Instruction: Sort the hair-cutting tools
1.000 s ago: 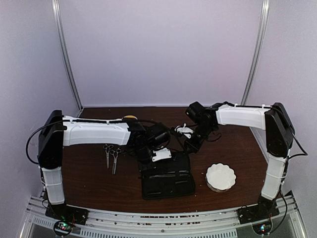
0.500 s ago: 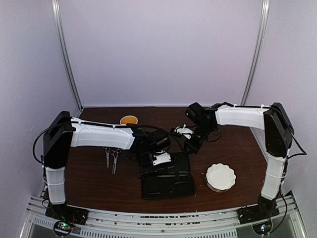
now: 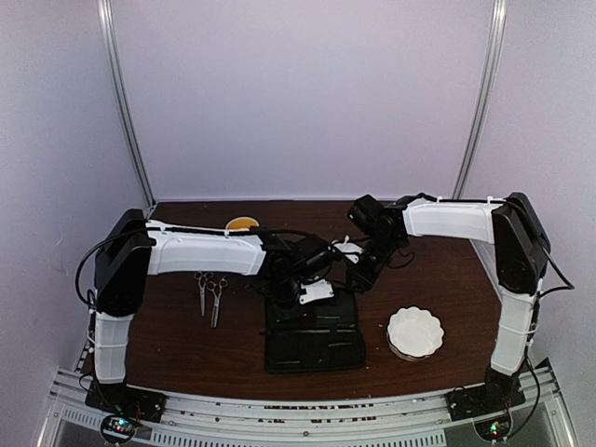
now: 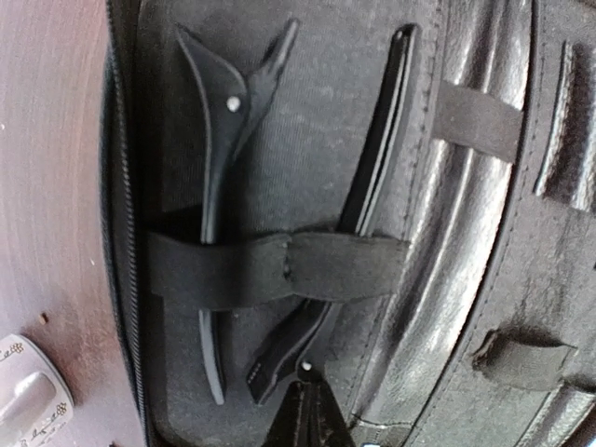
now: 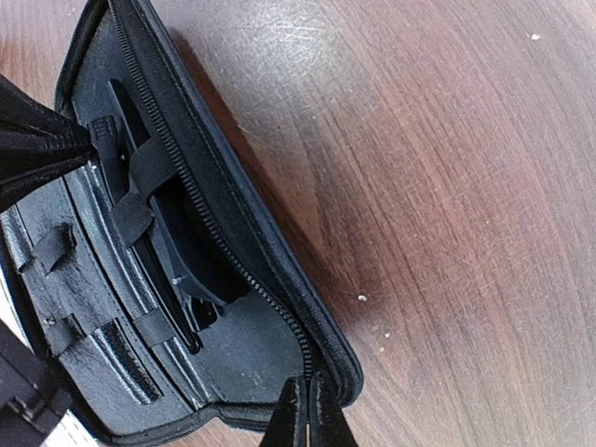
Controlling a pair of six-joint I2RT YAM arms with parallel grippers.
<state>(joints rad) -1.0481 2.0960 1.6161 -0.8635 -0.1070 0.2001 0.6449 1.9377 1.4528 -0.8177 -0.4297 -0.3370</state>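
- Dark brown wooden tabletop [image 3: 168, 345] is seen, closed in by pale lilac walls [image 3: 307, 93] at the back and both sides.
- The left gripper [image 4: 307, 419] is seen with its tips pressed together, over the far end of the open black case [image 4: 484, 279].
- Its tips are met by the end of the slanted clip [image 4: 377, 158]; whether that end is pinched cannot be told.
- This clip's long axis runs straight away from the tips, leaning slightly to one side, with its thin end pointed away from them.
- The second clip [image 4: 216, 140] lies beside it, nearly parallel, its forked end also pointed away from the gripper.
- Both clips are crossed at mid-length by one elastic band [image 4: 270, 270]. The case's zip [image 4: 121, 233] edge runs just beyond the second clip.
- A corner of the white patterned mug [image 4: 23, 405] is seen on the table past that edge.
- The right gripper [image 5: 307, 410] is closed too, tips at the case's zipped rim; a grip on it cannot be confirmed.
- Bare wood spreads out beyond that rim.
- Two scissors [image 3: 209, 293] lie close together to the left of the left gripper. Their blades point toward the near edge and their rings are on the far side.
- Open table surrounds them.
- A white scalloped dish [image 3: 414, 332] sits nearer than the right gripper, and a yellow bowl [image 3: 242, 223] sits by the back wall.
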